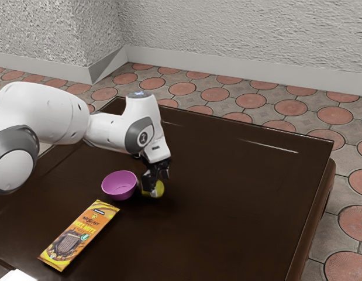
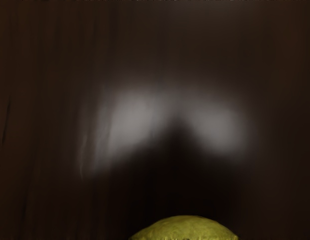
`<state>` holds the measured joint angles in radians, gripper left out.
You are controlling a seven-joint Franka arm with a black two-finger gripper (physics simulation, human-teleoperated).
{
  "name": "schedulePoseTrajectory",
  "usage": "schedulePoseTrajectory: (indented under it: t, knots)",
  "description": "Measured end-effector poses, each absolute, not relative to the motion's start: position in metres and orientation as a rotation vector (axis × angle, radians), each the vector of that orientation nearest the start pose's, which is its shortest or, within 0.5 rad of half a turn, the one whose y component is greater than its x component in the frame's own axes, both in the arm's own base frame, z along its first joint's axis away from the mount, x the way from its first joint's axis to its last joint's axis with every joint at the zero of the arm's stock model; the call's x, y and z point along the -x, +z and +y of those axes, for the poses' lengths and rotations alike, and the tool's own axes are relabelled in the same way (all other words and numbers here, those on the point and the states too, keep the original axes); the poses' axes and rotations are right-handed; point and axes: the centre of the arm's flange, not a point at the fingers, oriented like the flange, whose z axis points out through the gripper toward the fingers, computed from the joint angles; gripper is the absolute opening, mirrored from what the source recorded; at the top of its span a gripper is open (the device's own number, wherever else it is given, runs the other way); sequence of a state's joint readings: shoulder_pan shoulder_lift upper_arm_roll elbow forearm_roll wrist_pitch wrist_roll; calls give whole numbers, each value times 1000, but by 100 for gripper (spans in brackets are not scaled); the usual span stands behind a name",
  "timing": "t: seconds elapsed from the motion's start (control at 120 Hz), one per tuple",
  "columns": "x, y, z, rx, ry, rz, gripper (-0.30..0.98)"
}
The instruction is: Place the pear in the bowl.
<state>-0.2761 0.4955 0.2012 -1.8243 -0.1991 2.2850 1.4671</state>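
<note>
My black gripper point(image 1: 157, 182) is low over the table, right at the yellow-green pear point(image 1: 159, 188), and partly covers it. Whether it grips the pear cannot be made out. The pink-purple bowl point(image 1: 119, 186) stands upright just beside them, toward the exterior view's left, and its visible inside holds nothing. In the wrist view the rounded top of the pear point(image 2: 186, 229) rises at the lower edge, close under my hand.
An orange and yellow chocolate bar package point(image 1: 79, 235) lies flat on the dark brown table point(image 1: 239, 199), nearer the exterior camera than the bowl. The table's edge runs along the exterior view's right side. Glare marks the tabletop point(image 2: 39, 100) below my hand.
</note>
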Motion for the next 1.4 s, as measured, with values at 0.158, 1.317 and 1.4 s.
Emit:
schedulePoseTrajectory:
  t: [0.158,1.317,1.4]
  knots:
    - [-642,265,-50,2466,-5,2025,69]
    - [-646,344,62,2704,-35,1446,20]
    - [-639,326,68,2730,21,1432,22]
